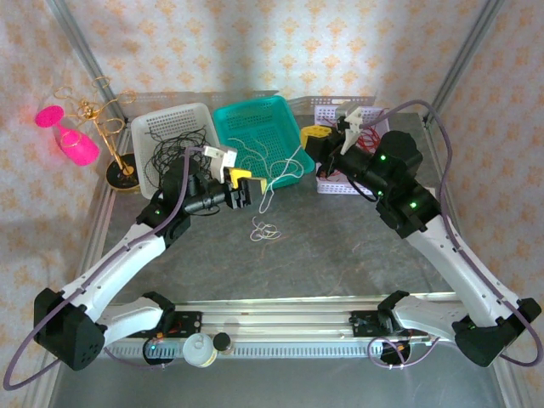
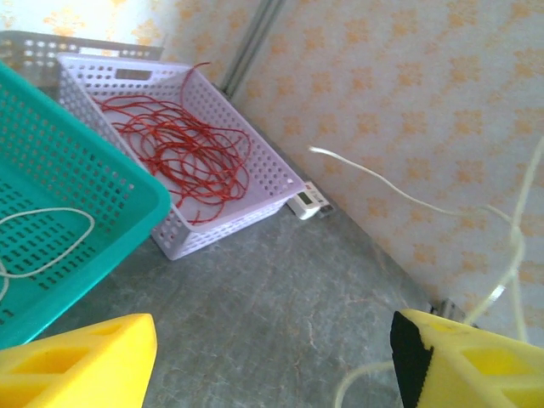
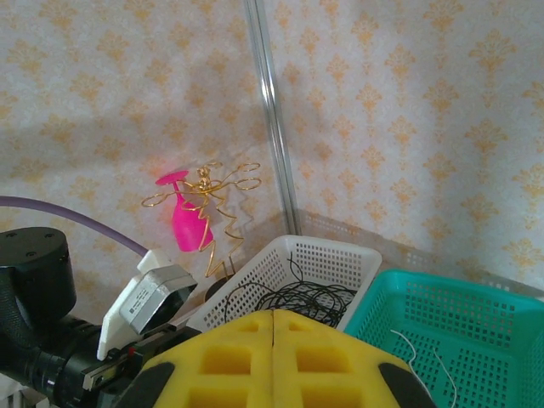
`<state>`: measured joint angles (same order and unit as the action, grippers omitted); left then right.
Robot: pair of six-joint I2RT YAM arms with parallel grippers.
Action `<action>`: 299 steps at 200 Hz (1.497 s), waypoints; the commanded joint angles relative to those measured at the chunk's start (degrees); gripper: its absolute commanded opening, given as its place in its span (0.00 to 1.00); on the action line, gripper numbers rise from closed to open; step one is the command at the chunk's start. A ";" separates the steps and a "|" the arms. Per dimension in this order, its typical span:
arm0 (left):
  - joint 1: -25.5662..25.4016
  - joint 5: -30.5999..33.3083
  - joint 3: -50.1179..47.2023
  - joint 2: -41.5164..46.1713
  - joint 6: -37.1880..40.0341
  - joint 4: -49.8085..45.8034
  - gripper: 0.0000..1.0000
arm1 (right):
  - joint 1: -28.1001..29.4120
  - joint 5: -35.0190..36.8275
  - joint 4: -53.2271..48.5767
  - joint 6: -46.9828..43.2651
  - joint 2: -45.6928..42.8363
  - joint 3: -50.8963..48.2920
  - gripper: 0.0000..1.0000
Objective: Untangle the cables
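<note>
Hanging above the grey surface point(image 1: 323, 246) just in front of the teal basket point(image 1: 246, 108), the left tool point(image 1: 246, 189) is released: in its wrist view the two yellow fingers point(image 2: 76, 361) stand far apart with bare surface between them and nothing pinched. A white cable point(image 1: 265, 229) droops from beside that tool's tip down to the surface, where its lower end lies in a small loose coil. In the left wrist view the same strand arcs through the air and bends down past the finger at the right edge; whether it rests on that finger I cannot tell.

The right tool point(image 3: 272, 327) is clenched, its yellow pads pressed flat together along a thin seam, with no strand seen between them. From above it sits raised at the left edge of the lilac basket point(image 2: 212, 229).

The rest of the cables are sorted by colour. Red cables point(image 2: 183, 149) lie in a loose tangle in the lilac basket at the far right. White strands point(image 1: 287, 160) lie in the teal basket in the middle, one trailing over its near rim. Black cables point(image 3: 310, 297) are heaped in the white basket point(image 1: 166, 115) on the left. Beyond the white basket, at the far left corner, a gold wire stand point(image 1: 102, 119) rises beside a pink glass point(image 1: 72, 140).
</note>
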<state>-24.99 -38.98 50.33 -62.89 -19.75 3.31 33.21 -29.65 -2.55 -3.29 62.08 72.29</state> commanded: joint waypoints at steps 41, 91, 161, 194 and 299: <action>-1.01 -7.01 -2.18 -0.96 2.74 4.22 0.77 | -0.09 -1.73 3.29 -0.14 -0.14 -0.07 0.00; -2.24 -8.30 -2.32 -2.93 4.53 3.83 0.72 | -0.14 -1.66 3.51 0.19 0.31 0.06 0.00; -4.32 -10.56 -5.27 -0.38 4.85 7.64 0.80 | -0.14 -1.65 3.86 0.54 0.69 -0.04 0.00; -4.89 -10.21 -5.89 -0.02 5.04 8.16 0.81 | -0.08 -2.11 4.14 0.96 0.93 0.00 0.00; -6.03 -4.98 -1.64 -11.14 -0.66 19.35 0.53 | 0.01 -4.69 6.45 2.81 0.81 -1.53 0.00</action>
<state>-30.20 -47.31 47.13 -73.17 -18.35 16.73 33.21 -33.45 0.58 -1.28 63.29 71.55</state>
